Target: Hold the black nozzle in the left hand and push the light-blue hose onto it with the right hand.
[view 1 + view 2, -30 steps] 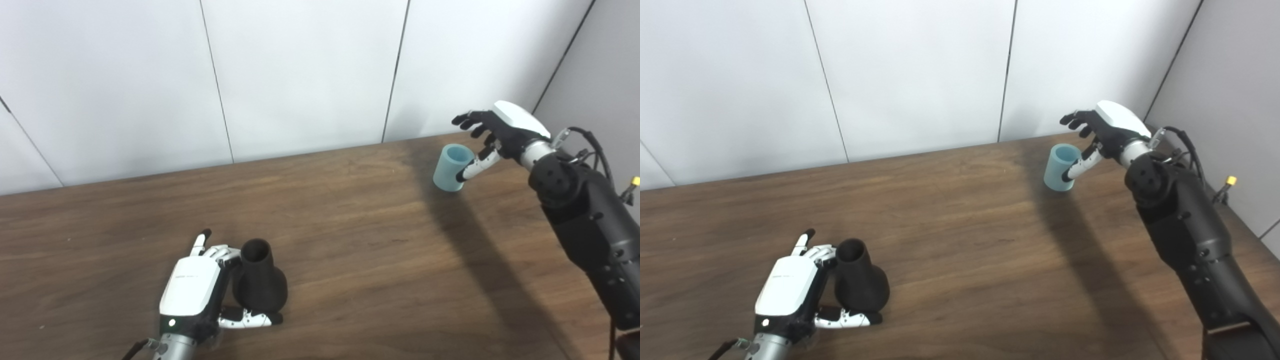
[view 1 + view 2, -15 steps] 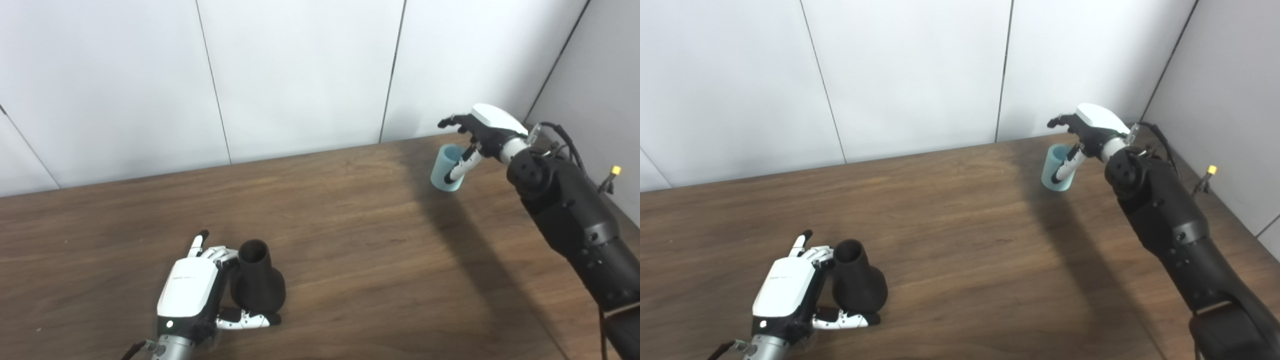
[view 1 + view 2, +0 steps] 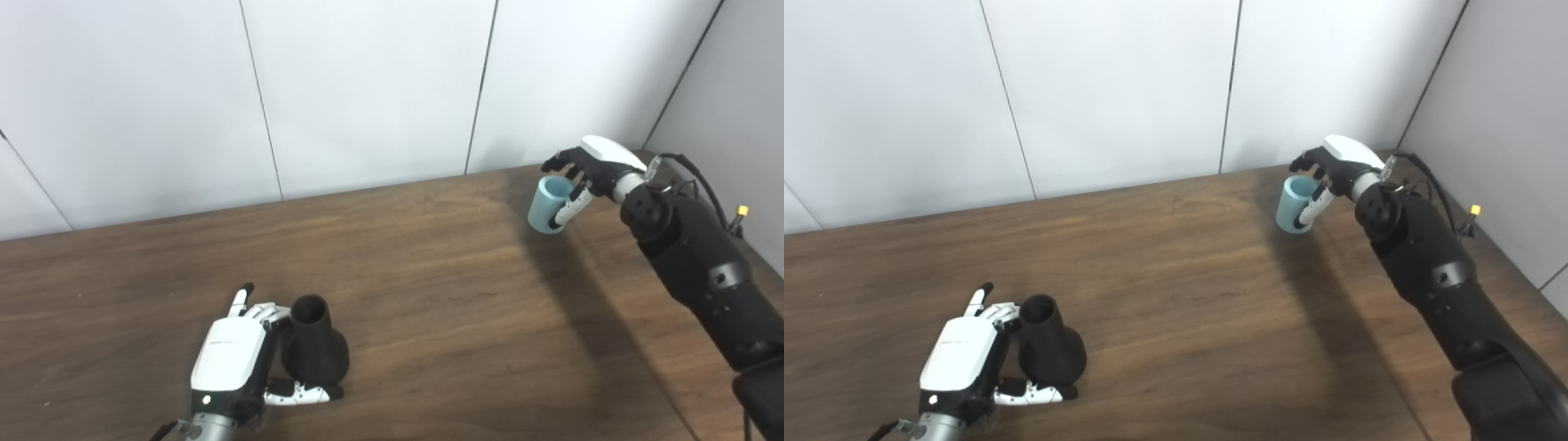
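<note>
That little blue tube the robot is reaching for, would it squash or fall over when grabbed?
The light-blue hose is a short, thick-walled piece standing slightly tilted, so it probably keeps its shape. With the right hand curling over its rim, a sideways nudge might tip it, and once down it would likely roll.

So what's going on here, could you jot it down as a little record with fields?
surface: wooden table
black nozzle: upright, near the front edge
left hand: cupped around the nozzle's side, thumb along its base
light-blue hose: short piece, far right, tilted
right hand: fingers over the hose's rim, thumb on its side
joined: not yet
</note>
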